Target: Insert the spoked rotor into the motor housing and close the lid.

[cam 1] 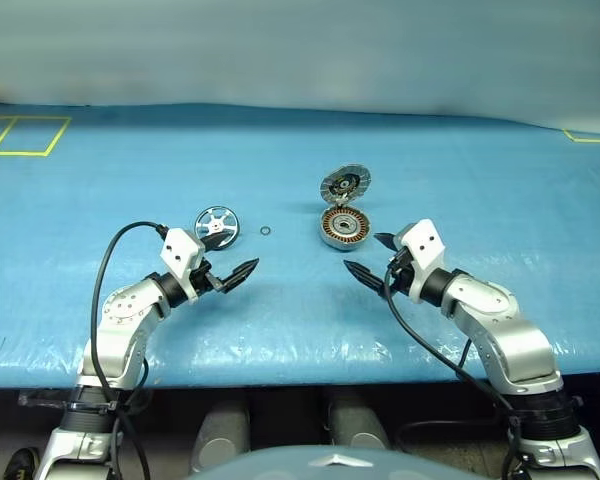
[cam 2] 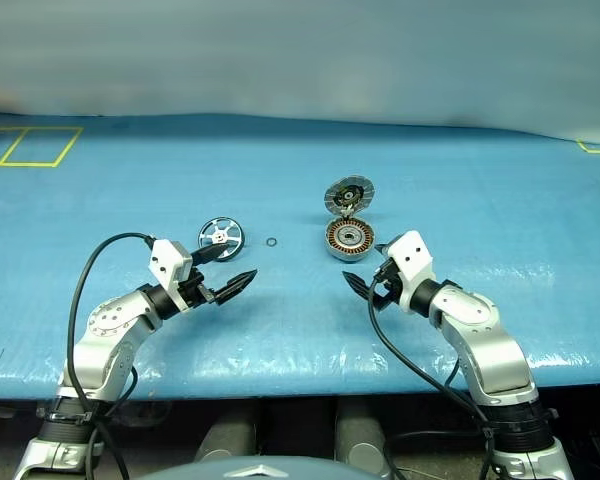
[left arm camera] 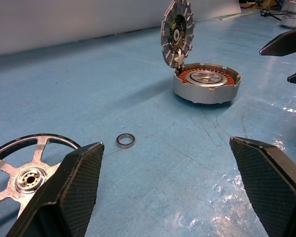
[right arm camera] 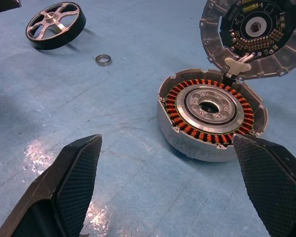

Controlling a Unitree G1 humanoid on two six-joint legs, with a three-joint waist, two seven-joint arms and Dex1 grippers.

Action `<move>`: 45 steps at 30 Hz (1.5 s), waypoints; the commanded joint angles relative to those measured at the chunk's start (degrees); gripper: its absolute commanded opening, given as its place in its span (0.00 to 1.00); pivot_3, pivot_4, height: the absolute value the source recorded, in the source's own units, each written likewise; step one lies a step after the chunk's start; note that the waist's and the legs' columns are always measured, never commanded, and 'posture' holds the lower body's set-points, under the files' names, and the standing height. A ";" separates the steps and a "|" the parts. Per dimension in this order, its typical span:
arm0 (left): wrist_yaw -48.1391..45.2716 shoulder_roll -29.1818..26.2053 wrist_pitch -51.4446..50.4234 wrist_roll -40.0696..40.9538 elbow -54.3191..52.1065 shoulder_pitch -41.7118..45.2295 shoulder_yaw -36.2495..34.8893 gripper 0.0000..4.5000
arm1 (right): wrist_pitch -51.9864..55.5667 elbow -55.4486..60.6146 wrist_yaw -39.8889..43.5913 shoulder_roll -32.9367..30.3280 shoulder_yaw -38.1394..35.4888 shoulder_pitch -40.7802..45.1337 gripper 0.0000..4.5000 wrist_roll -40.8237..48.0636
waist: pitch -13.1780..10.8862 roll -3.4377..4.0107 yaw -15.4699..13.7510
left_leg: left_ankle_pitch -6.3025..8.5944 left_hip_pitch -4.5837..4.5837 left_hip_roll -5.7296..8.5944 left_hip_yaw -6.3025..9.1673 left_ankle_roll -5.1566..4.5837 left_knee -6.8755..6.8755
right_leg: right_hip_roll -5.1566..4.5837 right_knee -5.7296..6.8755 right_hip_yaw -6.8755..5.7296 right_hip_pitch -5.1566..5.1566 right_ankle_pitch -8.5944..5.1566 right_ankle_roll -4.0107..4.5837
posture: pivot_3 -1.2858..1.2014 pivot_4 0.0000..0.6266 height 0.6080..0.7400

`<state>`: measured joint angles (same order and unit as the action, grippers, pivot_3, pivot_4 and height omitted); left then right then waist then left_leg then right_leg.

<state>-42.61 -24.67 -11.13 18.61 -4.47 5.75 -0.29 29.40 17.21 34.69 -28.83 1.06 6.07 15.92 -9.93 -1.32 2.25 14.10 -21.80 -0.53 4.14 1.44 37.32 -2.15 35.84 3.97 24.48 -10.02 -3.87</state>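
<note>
1. Nearest the head camera, at the table's front edge, the two silver robot arms reach in from the lower corners. The left gripper points inward toward the middle, its two black fingers spread wide with nothing between them. The right gripper mirrors it from the other side, its fingers equally wide apart and likewise empty.
2. Beneath everything lies the blue plastic sheet that covers the whole table, with yellow tape lines marking rectangles at its far left corner.
3. Just beyond the right gripper sits the motor housing, a round shallow silver-rimmed cup with a ring of copper-brown windings and a bright metal hub inside. It stands uncovered, and nothing touches it.
4. Hinged to the housing's far edge, the lid stands nearly upright: a round silver-grey disc whose dark, radially ribbed inner face looks toward the robot.
5. Just beyond the left gripper rests the spoked rotor, a small shiny silver wheel with a dark rim, tilted on the sheet and well apart from the housing.
6. Between rotor and housing, nearer the rotor, a tiny thin metal ring lies flat.
</note>
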 commanded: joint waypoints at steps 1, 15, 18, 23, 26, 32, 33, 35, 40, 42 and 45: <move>-0.22 -0.08 0.71 0.02 -1.77 0.26 0.05 1.00 | -0.20 1.05 0.01 -0.35 -0.51 1.09 0.99 0.10 | 0.00 0.00 0.00 | 0.00 0.00 0.00 0.00 0.00 0.00 | 0.00 0.00 0.00 0.00 0.00 0.00 | 0.52 0.24 1.00; -0.45 -0.30 0.79 -0.14 -1.60 0.75 0.33 1.00 | -0.42 0.78 -0.25 -0.09 -0.14 1.40 0.99 -0.14 | 0.00 0.00 0.00 | 0.00 0.00 0.00 0.00 0.00 0.00 | 0.00 0.00 0.00 0.00 0.00 0.00 | 0.52 0.24 1.00; -0.37 -0.22 0.69 -0.19 -1.73 0.79 0.47 1.00 | -0.39 0.79 -0.24 -0.14 -0.08 1.38 0.99 -0.16 | 0.00 0.00 0.00 | 0.00 0.00 0.00 0.00 0.00 0.00 | 0.00 0.00 0.00 0.00 0.00 0.00 | 0.52 0.24 1.00; -0.33 -0.24 0.60 -0.12 -1.81 0.77 0.52 1.00 | -0.31 0.70 -0.29 -0.26 -0.05 1.45 0.99 -0.16 | 0.00 0.00 -0.01 | 0.00 0.00 0.00 0.00 0.00 0.00 | 0.00 0.00 0.00 0.00 0.00 0.00 | 0.52 0.24 1.00; -0.28 -0.19 0.73 -0.11 -1.78 0.66 0.61 1.00 | -0.32 0.49 -0.34 -0.31 0.07 1.43 0.99 -0.36 | 0.00 0.00 0.00 | 0.00 0.00 0.00 0.00 0.00 0.00 | 0.00 0.00 0.00 0.00 0.00 0.00 | 0.52 0.24 1.00; -0.23 -0.10 0.91 -0.11 -1.77 0.55 0.66 1.00 | -0.25 0.40 -0.20 -0.47 0.11 1.53 0.99 -0.58 | 0.00 0.00 0.00 | 0.00 0.00 0.00 0.00 0.00 0.00 | 0.00 0.00 0.00 0.00 0.00 0.00 | 0.52 0.24 1.00; -0.20 -0.07 0.94 -0.16 -1.73 0.61 0.70 1.00 | -0.29 0.37 -0.13 -0.54 0.16 1.68 0.99 -0.66 | 0.00 0.00 0.00 | 0.00 0.00 0.00 0.00 0.00 0.00 | 0.00 0.00 0.00 0.00 0.00 0.00 | 0.52 0.24 1.00; -0.06 0.03 0.98 -0.29 -1.71 0.78 0.85 1.00 | -0.51 0.38 0.23 -1.30 0.78 2.10 0.99 -1.61 | 0.00 0.00 0.01 | 0.00 0.00 0.00 0.00 0.00 0.00 | 0.00 0.00 0.00 0.00 0.00 0.00 | 0.52 0.24 1.00; 0.19 0.38 1.28 -0.78 -1.38 1.12 1.35 1.00 | -0.80 0.01 2.79 -4.48 3.20 4.38 0.99 -3.88 | 0.00 0.00 0.03 | 0.00 0.00 0.00 0.00 0.00 0.00 | 0.00 0.00 0.00 0.00 0.00 0.00 | 0.52 0.24 1.00; 0.15 0.50 1.48 -0.99 -1.18 1.14 1.50 1.00 | -1.01 -0.66 4.40 -6.94 5.33 6.27 0.99 -6.30 | 0.00 0.01 0.05 | 0.00 0.00 0.00 0.00 0.00 0.00 | 0.00 0.00 0.00 0.00 0.00 0.00 | 0.52 0.24 1.00; 0.04 0.71 1.63 -1.14 -1.02 1.26 1.79 1.00 | -2.04 -1.50 8.82 -13.44 12.01 10.53 0.99 -13.33 | -0.01 0.01 0.01 | 0.00 0.00 0.01 -0.04 0.00 0.02 | -0.01 -0.01 0.01 0.01 0.00 0.00 | 0.52 0.24 1.00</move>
<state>-42.55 -24.15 -10.62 17.88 -4.47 6.20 1.34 28.82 15.46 40.73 -39.91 10.56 14.27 6.36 -9.94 -1.31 2.26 14.10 -21.80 -0.52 4.10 1.45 37.34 -2.17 35.82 3.98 24.49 -10.02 -3.87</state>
